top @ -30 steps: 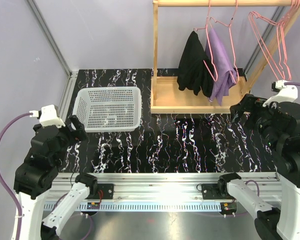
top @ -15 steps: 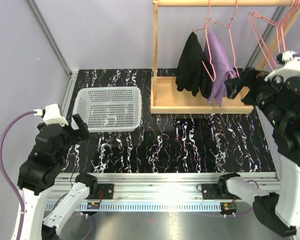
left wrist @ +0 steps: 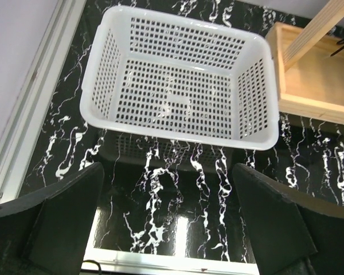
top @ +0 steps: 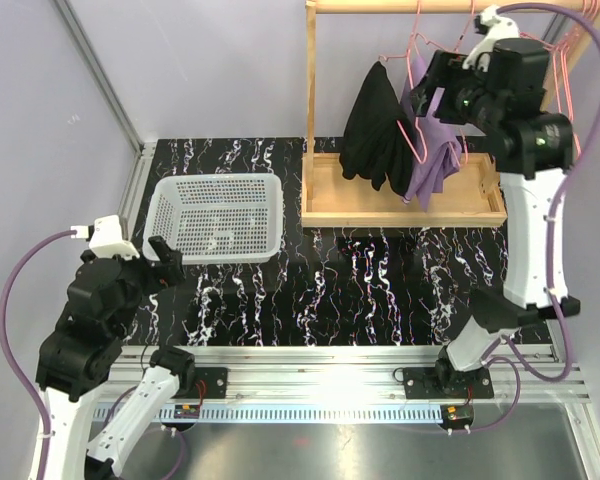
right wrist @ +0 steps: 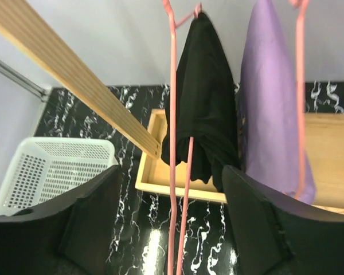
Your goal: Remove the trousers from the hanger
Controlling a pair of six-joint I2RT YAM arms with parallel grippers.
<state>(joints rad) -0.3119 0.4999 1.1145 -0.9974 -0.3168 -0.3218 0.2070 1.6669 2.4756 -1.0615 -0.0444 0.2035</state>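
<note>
Up on the rack (right wrist: 74, 74), black trousers (right wrist: 203, 97) and purple trousers (right wrist: 272, 103) hang on hangers (right wrist: 172, 86).
My left fingers (left wrist: 63, 217) and right fingers (right wrist: 74, 229) are spread, empty; cloth looks soft and light, so I'd pinch a thick fold.

Black cloth trousers (top: 368, 125) and light purple cloth trousers (top: 430, 165) are seen draped over pink wire hangers (top: 416, 38) on a wooden rack (top: 400, 215), the right claw (top: 437, 90) pictured just beside them, high above the black marbled tabletop (top: 380, 290).

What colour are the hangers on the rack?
Pink; the hangers show best in the right wrist view.
</note>
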